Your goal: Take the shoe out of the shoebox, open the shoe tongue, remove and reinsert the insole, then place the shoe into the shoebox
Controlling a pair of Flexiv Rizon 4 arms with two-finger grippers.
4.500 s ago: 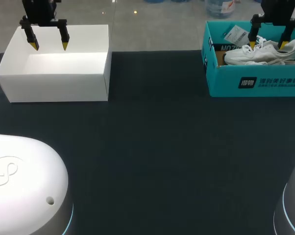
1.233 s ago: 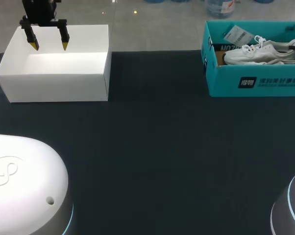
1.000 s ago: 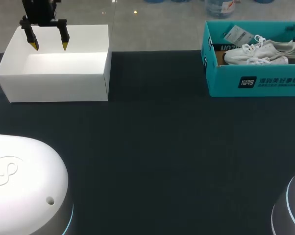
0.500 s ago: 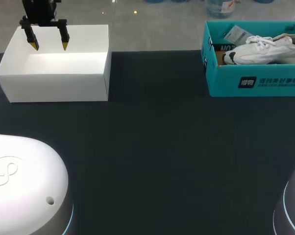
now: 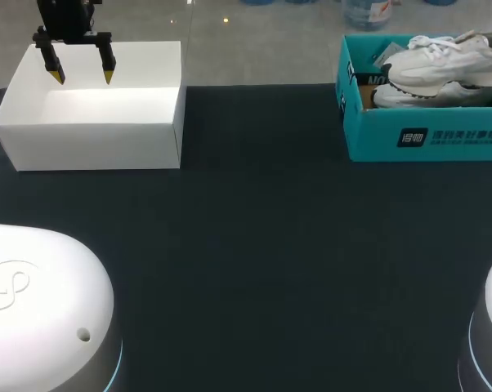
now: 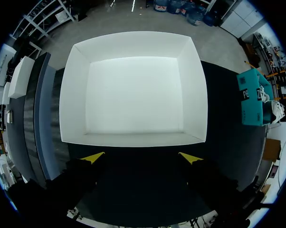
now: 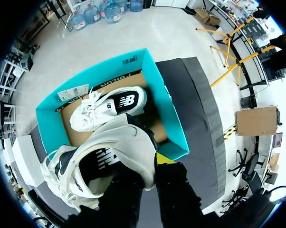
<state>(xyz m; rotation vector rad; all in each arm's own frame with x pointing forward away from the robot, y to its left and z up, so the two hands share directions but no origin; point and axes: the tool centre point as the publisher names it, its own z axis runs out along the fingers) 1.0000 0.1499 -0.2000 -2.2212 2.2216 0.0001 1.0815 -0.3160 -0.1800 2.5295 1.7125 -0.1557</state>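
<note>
Our right gripper (image 7: 142,167) is clamped on the heel of the raised shoe (image 7: 102,156). One yellow fingertip (image 7: 162,159) shows outside the heel; the shoe hides the other. The raised shoe hangs above the open teal shoebox (image 5: 377,139), over a second white shoe (image 7: 105,108) that lies inside the shoebox. The shoebox stands at the far right of the dark table (image 5: 262,245). Our left gripper (image 5: 82,77) hovers over the open white box (image 5: 99,131) at the table's far left. Its fingers are spread apart and hold nothing.
</note>
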